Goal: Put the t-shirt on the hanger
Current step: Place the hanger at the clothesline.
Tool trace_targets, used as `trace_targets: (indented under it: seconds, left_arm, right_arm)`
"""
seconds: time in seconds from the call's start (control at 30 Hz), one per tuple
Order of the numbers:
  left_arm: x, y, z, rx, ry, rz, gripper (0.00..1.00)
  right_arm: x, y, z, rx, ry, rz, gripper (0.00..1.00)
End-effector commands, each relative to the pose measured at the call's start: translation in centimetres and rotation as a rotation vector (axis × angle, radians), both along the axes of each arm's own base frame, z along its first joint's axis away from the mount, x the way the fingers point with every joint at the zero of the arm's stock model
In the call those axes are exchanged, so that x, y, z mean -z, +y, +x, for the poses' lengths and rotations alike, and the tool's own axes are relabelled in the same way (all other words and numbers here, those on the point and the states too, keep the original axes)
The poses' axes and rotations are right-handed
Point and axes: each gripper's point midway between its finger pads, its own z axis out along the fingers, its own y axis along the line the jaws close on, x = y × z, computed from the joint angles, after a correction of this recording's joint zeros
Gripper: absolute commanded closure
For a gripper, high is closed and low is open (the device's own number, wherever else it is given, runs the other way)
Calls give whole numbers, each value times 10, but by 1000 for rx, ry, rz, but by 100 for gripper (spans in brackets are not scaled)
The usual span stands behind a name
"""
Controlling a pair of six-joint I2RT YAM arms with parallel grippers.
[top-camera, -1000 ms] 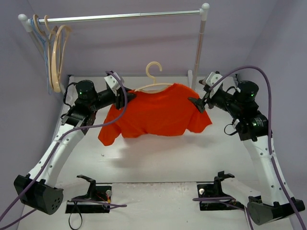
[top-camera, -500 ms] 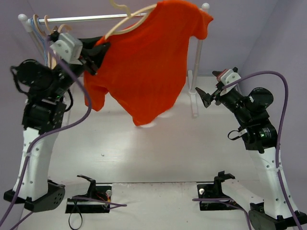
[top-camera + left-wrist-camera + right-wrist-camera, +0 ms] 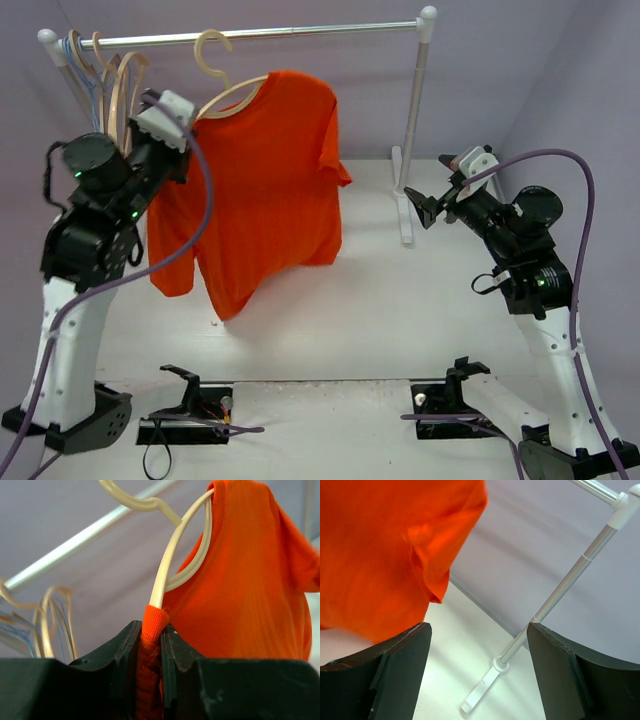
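Orange-red t-shirt (image 3: 275,190), soft and light, is seen from above draped on the hanger (image 3: 228,92) below the rail (image 3: 300,32), held up by the left gripper (image 3: 186,140). Left wrist: jaws are clamped on the cloth-covered hanger end, judged the firmest hold. Right wrist: right gripper (image 3: 477,635) is spread wide and empty, shirt well apart.

Hanger mostly buried in cloth

From above, the shirt (image 3: 270,180) covers the hanger (image 3: 228,93) past one bare shoulder, lower bar included. At the left wrist, the left pincer (image 3: 150,637) and bunched cloth hide the hanger's tip, the hook (image 3: 132,502) runs off the top edge, and the spare hangers (image 3: 45,622) blur. Whether the hook sits on the rail (image 3: 300,30) cannot be told.
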Motion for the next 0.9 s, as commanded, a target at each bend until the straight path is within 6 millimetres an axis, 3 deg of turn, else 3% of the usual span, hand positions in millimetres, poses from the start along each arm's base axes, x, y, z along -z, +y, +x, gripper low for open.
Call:
trace_targets:
  seconds: [0.0, 0.07, 0.2, 0.3, 0.87]
  left_arm:
    - [-5, 25, 25, -177, -14, 10, 100]
    - [-11, 28, 30, -204, -27, 33, 100]
    - [-51, 34, 31, -238, -113, 44, 100]
    - [-67, 40, 36, -288, -148, 57, 100]
    - [-68, 70, 100, -584, -202, 303, 100]
  right_arm:
    - [-21, 5, 0, -25, -69, 38, 21]
    - [-22, 7, -2, -35, -69, 43, 21]
    - [-22, 9, -2, -49, -65, 44, 22]
    - [-22, 10, -2, -55, -66, 42, 21]
    - [-12, 18, 5, -96, -71, 42, 21]
